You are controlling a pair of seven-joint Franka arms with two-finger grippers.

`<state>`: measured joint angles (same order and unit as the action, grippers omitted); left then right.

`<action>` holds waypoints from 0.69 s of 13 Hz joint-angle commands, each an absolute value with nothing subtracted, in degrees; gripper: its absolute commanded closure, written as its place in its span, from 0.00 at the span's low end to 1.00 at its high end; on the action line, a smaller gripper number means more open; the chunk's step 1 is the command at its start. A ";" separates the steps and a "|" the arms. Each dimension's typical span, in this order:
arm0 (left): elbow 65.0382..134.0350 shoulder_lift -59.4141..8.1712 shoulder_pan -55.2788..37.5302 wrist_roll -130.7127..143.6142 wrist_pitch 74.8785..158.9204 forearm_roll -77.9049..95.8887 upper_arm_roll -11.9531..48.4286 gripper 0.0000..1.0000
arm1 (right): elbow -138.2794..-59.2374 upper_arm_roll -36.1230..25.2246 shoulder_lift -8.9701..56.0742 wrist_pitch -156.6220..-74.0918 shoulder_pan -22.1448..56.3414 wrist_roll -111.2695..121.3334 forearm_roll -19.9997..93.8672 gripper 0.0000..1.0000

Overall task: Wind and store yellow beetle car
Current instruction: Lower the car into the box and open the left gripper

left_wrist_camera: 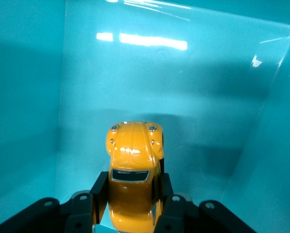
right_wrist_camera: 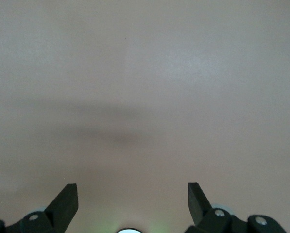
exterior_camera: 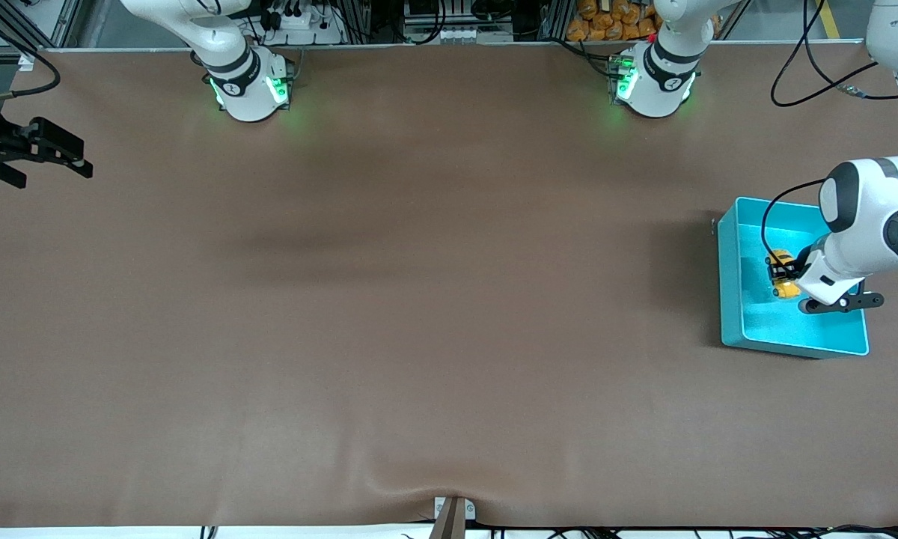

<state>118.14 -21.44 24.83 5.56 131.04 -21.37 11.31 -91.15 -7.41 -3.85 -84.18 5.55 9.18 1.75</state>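
My right claw (exterior_camera: 82, 166) waits open and empty over the worktop (exterior_camera: 419, 299) at the right arm's end, well apart from the work, so nothing goes wrong there unless it swings in uninvited. My left claw (exterior_camera: 777, 275) is down inside the bin (exterior_camera: 729, 284), closed on the car (left_wrist_camera: 133, 162), with a finger (left_wrist_camera: 100, 190) on each flank and the rounded nose sticking out ahead of them. I cannot tell whether the wheels touch the floor of the bin. If they don't, letting go here would drop the car, and it could land tilted. If the spring is wound, I judge it would shoot forward on release and knock the wall ahead.
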 commanded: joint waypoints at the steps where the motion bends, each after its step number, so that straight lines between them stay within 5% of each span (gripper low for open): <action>1: 117.33 -22.76 25.49 5.10 131.84 -23.20 11.87 1.00 | -90.44 -7.82 -4.48 -82.88 6.06 7.82 1.41 0.00; 6: 117.25 -23.90 26.19 5.01 132.89 -25.14 11.87 0.98 | -90.53 -11.86 -4.13 -83.58 10.37 7.91 1.32 0.00; 9: 117.16 -24.26 26.28 5.62 132.98 -25.05 11.87 0.77 | -90.53 -11.87 -3.87 -84.02 10.55 7.91 1.41 0.00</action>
<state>118.08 -23.62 25.58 5.56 132.62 -23.58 11.32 -90.87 -10.77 -3.94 -83.99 9.05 9.00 1.75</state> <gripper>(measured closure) 0.542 0.000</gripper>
